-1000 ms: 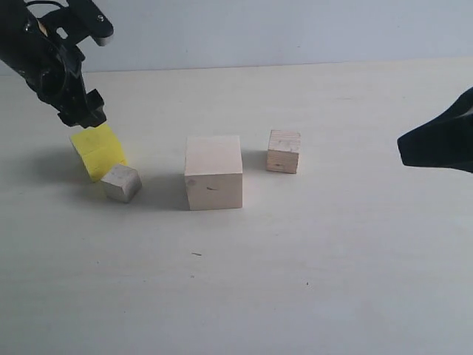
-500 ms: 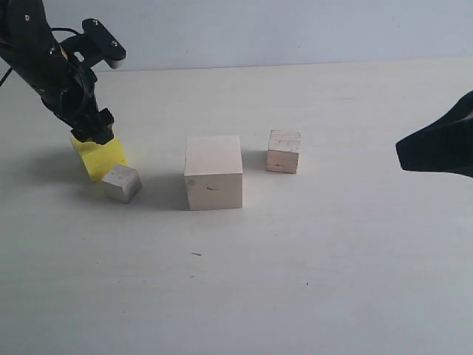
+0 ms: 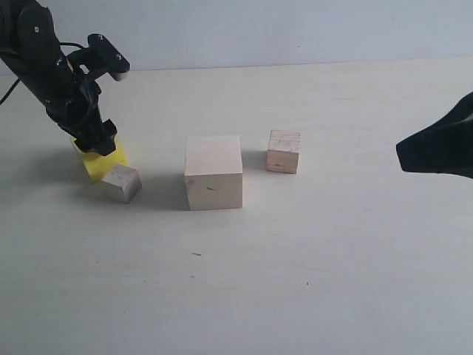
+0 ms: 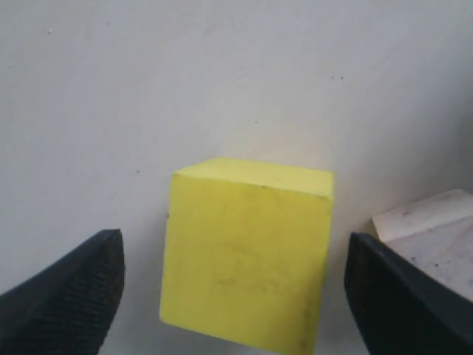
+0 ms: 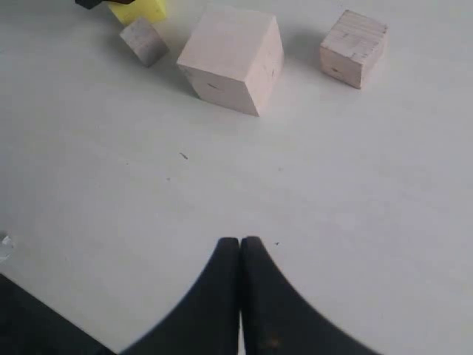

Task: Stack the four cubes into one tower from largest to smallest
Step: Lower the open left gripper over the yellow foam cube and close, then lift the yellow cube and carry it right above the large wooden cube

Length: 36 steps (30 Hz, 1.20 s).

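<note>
The left arm's black two-fingered gripper (image 3: 97, 142) is hanging with its jaws spread wide, wider than the block below it, and holding nothing. In the left wrist view its textured fingers (image 4: 70, 292) are flanking the mid-sized bright yellow cube (image 4: 247, 255) with a clear gap on each side, so the cube is sitting straight beneath and between them, flat on the pale tabletop (image 3: 295, 281).

Being a cube, it is offering no long axis. What matters is its turn: its side faces are lying nearly square to the fingers, slightly skewed, which looks good enough for a straight close.

The yellow cube is standing well to the left of the large pale wood cube (image 3: 213, 171), which is likely serving as the base. A small greyish-pale wood cube (image 3: 121, 183) is sitting just beside the yellow one, on its side nearer the large cube. Whether they are touching I cannot tell, but that finger is probably passing close to it.

Another small pale wood cube (image 3: 284, 151) is resting just right of the large cube and a little behind. Further right, the right arm's black gripper (image 5: 240, 251) is idling with fingers pressed together, much farther from the yellow cube.
</note>
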Each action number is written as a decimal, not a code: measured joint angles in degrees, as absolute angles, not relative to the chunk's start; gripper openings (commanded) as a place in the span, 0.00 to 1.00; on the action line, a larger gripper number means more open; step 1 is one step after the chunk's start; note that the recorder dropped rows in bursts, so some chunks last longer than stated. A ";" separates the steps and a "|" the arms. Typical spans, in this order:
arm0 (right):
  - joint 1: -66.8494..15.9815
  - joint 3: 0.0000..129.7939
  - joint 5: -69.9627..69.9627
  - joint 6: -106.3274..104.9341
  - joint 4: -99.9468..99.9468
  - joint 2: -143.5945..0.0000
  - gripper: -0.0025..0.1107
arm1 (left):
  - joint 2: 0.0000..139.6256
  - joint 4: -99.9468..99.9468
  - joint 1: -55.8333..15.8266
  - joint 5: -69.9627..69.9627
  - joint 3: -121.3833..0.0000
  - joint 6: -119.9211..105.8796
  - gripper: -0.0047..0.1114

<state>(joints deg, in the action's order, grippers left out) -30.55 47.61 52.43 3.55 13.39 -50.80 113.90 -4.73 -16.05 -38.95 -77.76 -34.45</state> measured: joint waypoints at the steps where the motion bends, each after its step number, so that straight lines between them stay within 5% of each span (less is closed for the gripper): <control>1: -30.55 47.61 52.58 3.55 13.39 -50.80 0.02 | 114.03 -4.73 -16.05 -38.95 -77.76 -34.45 0.72; 13: -30.55 47.61 53.31 3.50 13.49 -50.80 0.02 | 118.10 -4.61 -16.05 -38.75 -77.76 -34.45 0.67; 16: -30.55 47.61 53.42 3.40 13.49 -50.80 0.02 | 118.23 -4.84 -16.05 -38.65 -77.76 -34.45 0.50; 21: -30.55 47.61 53.53 3.40 13.49 -50.80 0.02 | 118.01 -5.71 -16.05 -38.95 -77.76 -34.45 0.04; 36: -30.55 47.61 53.64 3.17 13.49 -50.80 0.02 | 99.62 6.24 -15.94 -48.20 -77.88 -45.01 0.04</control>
<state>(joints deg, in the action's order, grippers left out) -30.55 47.61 53.64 3.17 13.49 -50.80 99.62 6.24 -15.94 -48.20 -77.88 -45.01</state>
